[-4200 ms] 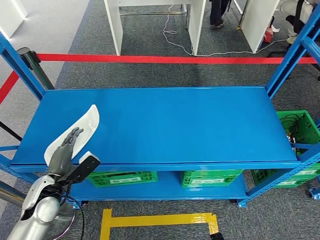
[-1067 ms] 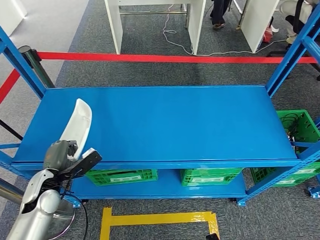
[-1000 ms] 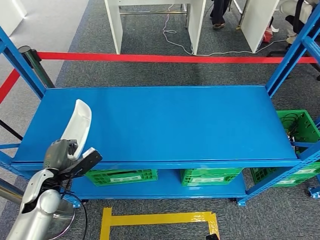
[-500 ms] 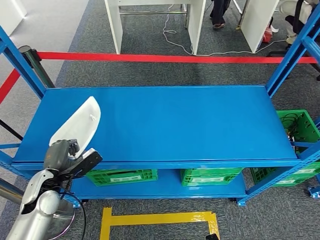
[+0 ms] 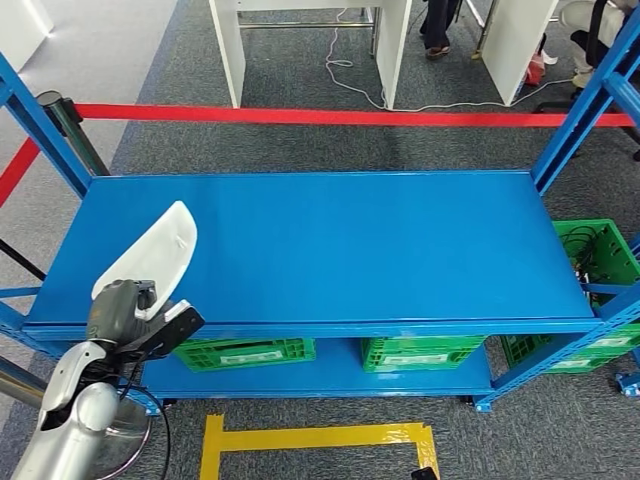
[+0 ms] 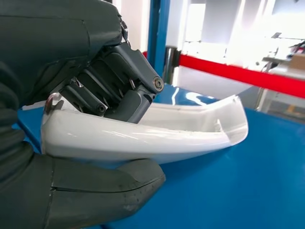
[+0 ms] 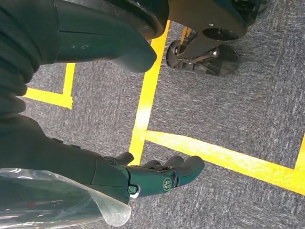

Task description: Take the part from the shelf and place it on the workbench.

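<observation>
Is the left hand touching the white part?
Touching. The left wrist view shows the left hand gripping the white part, fingers above, thumb below.

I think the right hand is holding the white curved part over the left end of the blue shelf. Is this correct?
Not quite: the left hand holds the white curved part, as the head view shows. The rest stands: it is over the left end of the blue shelf. The right hand hangs over the grey floor, holding nothing.
</observation>
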Controlling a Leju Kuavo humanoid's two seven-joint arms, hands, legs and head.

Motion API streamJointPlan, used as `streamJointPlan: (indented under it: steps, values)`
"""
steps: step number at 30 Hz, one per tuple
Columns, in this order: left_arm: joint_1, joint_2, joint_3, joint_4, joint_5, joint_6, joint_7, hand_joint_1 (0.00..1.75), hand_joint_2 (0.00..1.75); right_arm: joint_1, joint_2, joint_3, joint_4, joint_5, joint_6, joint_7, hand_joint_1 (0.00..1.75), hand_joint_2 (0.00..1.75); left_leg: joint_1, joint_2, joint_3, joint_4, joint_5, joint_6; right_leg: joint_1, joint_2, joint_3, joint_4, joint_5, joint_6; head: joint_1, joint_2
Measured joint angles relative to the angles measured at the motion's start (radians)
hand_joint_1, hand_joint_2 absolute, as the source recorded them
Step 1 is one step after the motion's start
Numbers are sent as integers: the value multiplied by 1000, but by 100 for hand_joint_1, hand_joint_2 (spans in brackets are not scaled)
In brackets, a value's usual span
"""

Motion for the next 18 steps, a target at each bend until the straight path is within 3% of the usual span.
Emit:
streamJointPlan:
  steps: [4,14,18]
  values:
    - [13,1,-5,-22,-8,49,-46,175,175,0,0,-2,0,1,0,-4,0,175,0,0,0,0,0,0,0,0,0,0,0,0,0,0]
    - [27,1,-19,-56,-12,81,-73,175,175,0,0,-7,0,2,0,-7,0,175,0,0,-1,0,0,0,0,0,-1,0,0,0,0,0]
    - [46,-4,-20,-88,20,138,-137,175,175,1,0,-12,0,0,-2,-14,0,175,0,1,-1,0,0,0,0,1,-1,0,0,0,0,0]
